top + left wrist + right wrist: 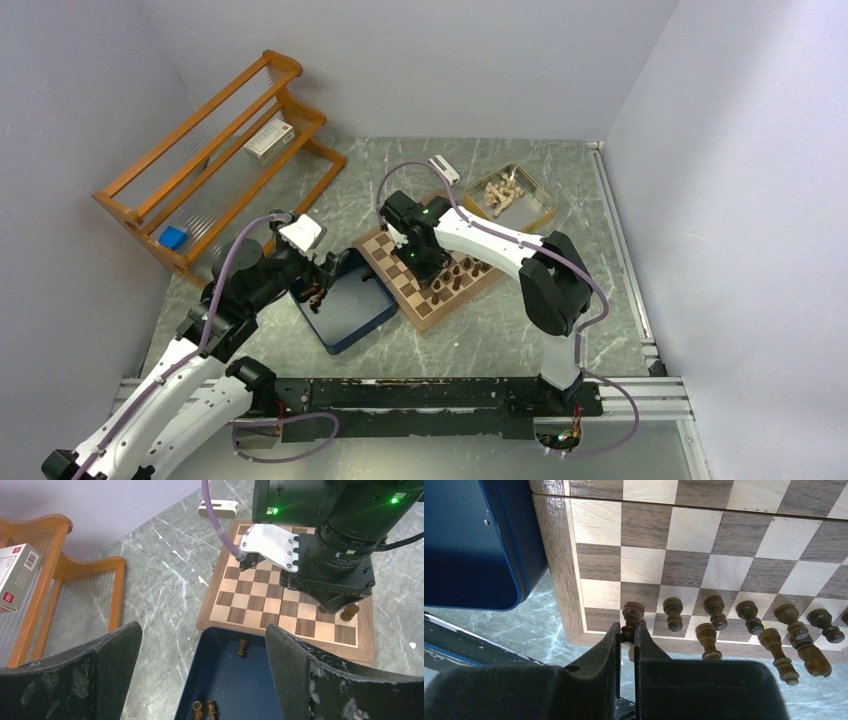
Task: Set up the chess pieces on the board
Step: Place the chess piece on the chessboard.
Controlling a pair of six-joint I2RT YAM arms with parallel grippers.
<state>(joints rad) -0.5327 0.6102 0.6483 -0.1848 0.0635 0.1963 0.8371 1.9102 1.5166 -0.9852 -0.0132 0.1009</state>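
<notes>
The board (392, 262) lies mid-table, with several dark chess pieces (460, 276) standing along its near-right side. In the right wrist view they form two rows (714, 611) at the board's (704, 540) edge. My right gripper (627, 630) is shut on one dark piece (632, 614) over the corner square. My left gripper (204, 634) hangs open above the dark blue box (196, 670), nothing between its fingers. Three dark pieces lie in the box: one (242, 647) near the far wall and two (206, 710) at the left end.
An orange wooden rack (215, 150) with a white carton (268, 138) stands at the back left. A clear tray of pale pieces (510, 195) and a small white device (444, 168) sit behind the board. The right arm's wrist (330, 545) looms over the board.
</notes>
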